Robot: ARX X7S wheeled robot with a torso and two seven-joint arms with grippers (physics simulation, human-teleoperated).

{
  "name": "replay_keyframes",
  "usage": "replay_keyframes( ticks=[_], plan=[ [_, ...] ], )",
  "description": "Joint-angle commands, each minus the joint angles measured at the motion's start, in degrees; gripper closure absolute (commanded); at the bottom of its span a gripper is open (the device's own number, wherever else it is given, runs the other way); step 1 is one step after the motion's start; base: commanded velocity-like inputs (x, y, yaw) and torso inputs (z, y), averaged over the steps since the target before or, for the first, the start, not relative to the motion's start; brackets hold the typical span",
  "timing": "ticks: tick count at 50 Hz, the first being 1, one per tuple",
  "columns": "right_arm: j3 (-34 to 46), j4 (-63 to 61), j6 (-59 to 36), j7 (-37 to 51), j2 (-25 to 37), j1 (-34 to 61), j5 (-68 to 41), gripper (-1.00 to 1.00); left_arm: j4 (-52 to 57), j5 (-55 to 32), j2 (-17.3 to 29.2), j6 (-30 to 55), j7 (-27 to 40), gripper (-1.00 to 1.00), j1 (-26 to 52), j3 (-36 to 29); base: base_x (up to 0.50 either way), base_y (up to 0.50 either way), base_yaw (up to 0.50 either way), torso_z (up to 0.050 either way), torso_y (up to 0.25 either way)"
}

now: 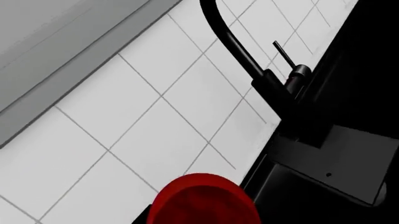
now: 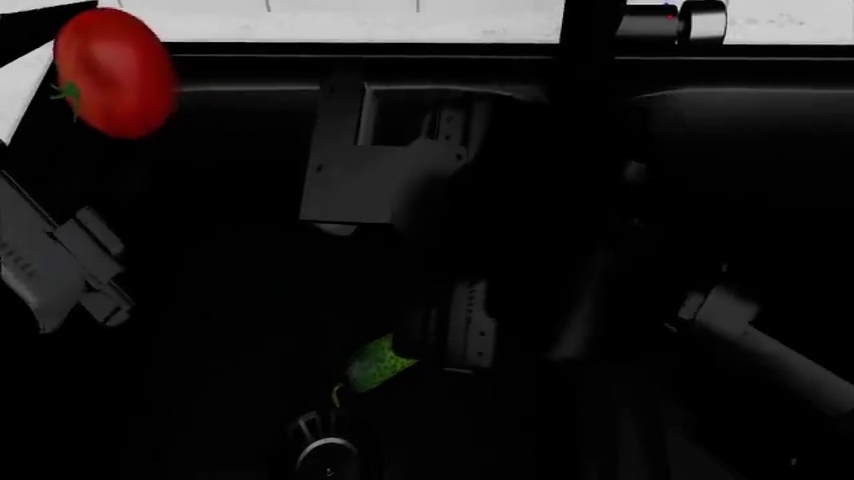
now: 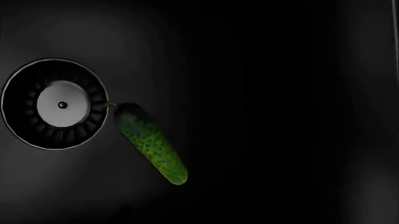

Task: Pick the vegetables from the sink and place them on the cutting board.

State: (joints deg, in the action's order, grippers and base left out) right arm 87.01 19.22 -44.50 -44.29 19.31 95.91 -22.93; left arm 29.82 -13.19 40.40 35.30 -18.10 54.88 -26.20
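The red tomato (image 2: pixel 114 72) hangs in the air at the upper left of the head view, above the left rim of the black sink (image 2: pixel 240 130). It fills the jaw area of my left gripper (image 1: pixel 203 207), which is shut on it; the fingers themselves are hidden. The bumpy green cucumber (image 3: pixel 151 144) lies on the sink floor beside the round metal drain (image 3: pixel 56 103). My right gripper (image 2: pixel 461 330) hovers over the cucumber, dark against the basin, and covers part of it in the head view. The cutting board is out of view.
A black faucet (image 1: pixel 249 60) with a thin lever rises from the counter behind the sink, in front of a white tiled wall (image 1: pixel 124 121). My grey left arm (image 2: pixel 60 265) reaches in along the left edge. The basin divider (image 2: pixel 587 200) runs under the faucet.
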Motion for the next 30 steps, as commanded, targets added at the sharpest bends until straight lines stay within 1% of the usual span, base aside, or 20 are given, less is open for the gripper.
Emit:
replay_keyframes(
  ticks=[1, 7, 23, 28, 30],
  plan=[
    [0.4, 11.6, 9.2, -2.6, -6.8, -2.5, 4.7, -1.00, 4.1, -2.9, 3.2, -0.2, 1.4, 1.00, -10.4, 4.5, 0.03, 0.00, 0.02, -0.017, -0.015],
    [-0.5, 18.5, 14.2, -2.5, -10.4, -3.0, 5.3, -1.00, 2.8, -2.7, 3.3, -2.1, 1.5, 1.00, -11.8, 4.7, 0.03, 0.00, 0.02, -0.018, -0.015],
    [3.3, 23.4, 19.2, -4.3, -13.4, -7.5, 7.7, -1.00, 4.4, -4.1, 4.0, -2.2, 2.6, 1.00, -14.0, 6.6, 0.03, 0.00, 0.02, -0.019, -0.014],
    [4.2, 27.8, 22.0, -4.4, -14.9, -8.2, 9.1, -1.00, 5.3, -4.5, 4.2, -2.2, 2.8, 1.00, -14.6, 6.9, 0.03, 0.00, 0.02, -0.021, -0.015],
    [4.3, 32.0, 24.7, -4.7, -16.3, -8.7, 9.5, -1.00, 5.1, -4.4, 4.2, -2.3, 2.9, 1.00, -14.8, 6.9, 0.03, 0.00, 0.02, -0.022, -0.016]
  ],
)
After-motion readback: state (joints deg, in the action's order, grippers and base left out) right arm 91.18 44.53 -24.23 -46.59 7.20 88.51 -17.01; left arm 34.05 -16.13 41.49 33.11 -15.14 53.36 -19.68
